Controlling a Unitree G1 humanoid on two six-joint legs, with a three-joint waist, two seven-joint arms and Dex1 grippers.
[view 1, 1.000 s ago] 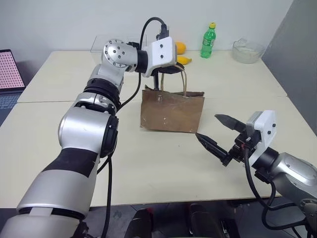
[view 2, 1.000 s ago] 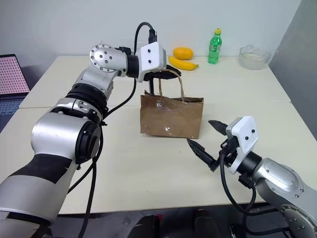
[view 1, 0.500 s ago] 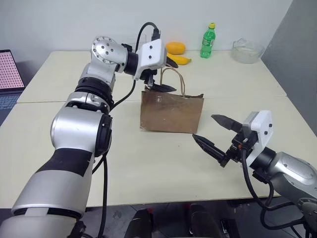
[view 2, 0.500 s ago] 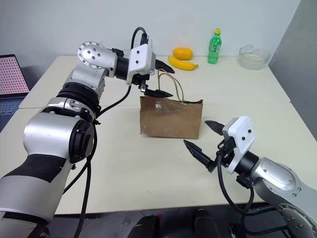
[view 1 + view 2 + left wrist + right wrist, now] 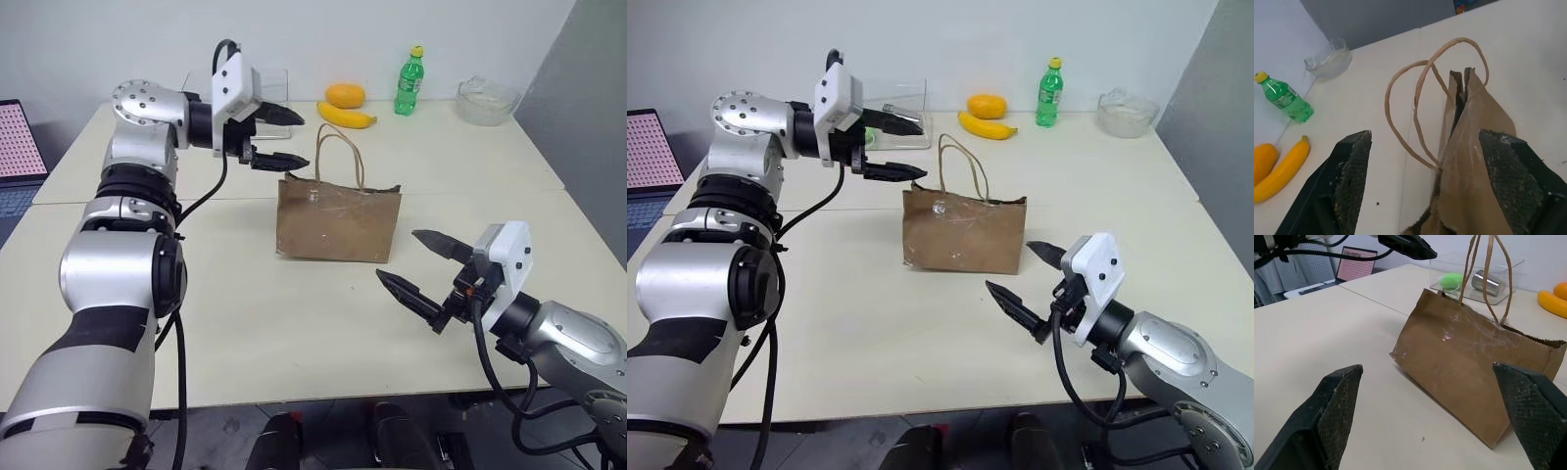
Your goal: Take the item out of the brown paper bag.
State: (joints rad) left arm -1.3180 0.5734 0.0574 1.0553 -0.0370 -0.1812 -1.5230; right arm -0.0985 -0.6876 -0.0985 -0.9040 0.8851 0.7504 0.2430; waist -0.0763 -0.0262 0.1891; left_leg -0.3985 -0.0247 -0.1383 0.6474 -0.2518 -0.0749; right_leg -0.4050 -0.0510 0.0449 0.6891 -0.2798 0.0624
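Observation:
The brown paper bag (image 5: 338,223) stands upright in the middle of the table, its two cord handles (image 5: 339,157) looping up free. The item is hidden inside the bag. My left gripper (image 5: 289,137) hovers just left of the handles, above the bag's top-left corner, pointing right with its jaws open and empty. In the left wrist view the bag's narrow mouth (image 5: 1463,93) and the handles (image 5: 1420,107) lie between the spread fingers (image 5: 1352,181). My right gripper (image 5: 400,257) is open and empty, well above the table to the right of the bag's front corner.
Along the table's far edge sit a green soda bottle (image 5: 409,80), a banana (image 5: 345,115), an orange fruit (image 5: 344,94) and a glass bowl (image 5: 487,98). A clear plastic box (image 5: 901,122) stands behind the left gripper. A laptop (image 5: 18,147) sits at the far left.
My left gripper, shut at the bag's handles a second ago, has opened and drawn away to the left. The handles now stand free. The right arm has stayed put.

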